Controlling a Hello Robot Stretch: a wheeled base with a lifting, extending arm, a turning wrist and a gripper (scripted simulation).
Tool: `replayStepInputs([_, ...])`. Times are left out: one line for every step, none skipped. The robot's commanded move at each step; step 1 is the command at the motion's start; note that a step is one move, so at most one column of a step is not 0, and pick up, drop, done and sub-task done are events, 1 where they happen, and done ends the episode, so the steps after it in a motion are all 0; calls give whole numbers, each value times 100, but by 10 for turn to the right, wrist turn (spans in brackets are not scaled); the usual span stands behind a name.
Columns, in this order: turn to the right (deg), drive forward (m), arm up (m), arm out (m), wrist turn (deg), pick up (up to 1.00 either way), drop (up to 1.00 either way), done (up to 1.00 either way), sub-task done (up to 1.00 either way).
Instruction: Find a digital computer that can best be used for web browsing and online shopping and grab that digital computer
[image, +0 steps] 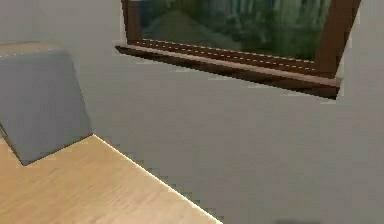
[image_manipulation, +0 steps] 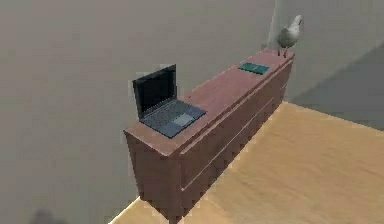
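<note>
Gripper: state cannot be told from these pictures.

1. Laptop (image_manipulation: 168, 103). The task's computer. It is set on the left end of the dresser top, lid raised and screen dark, keyboard turned toward the room. It is judged to be laid out for use, so the front edge is the side offered for a grasp.
2. Dresser (image_manipulation: 212, 150). Reddish wood, with drawers. It is stood along the grey wall, probably to keep the floor free.
3. Flat green item (image_manipulation: 254, 68). Laid on the top, well apart from the laptop, toward the far right.
4. Bird statue (image_manipulation: 290, 35). Pale, upright, placed at the far right end as ornament.
5. Window (image: 240, 30). Dark wood frame, seen in the forward view.
6. Grey block (image: 40, 100). Left, at the edge of the wood floor (image: 90, 190).

Writing: none can be read.
</note>
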Motion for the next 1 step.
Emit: replayStepInputs([450,0,0,0,0,0,0,0,0])
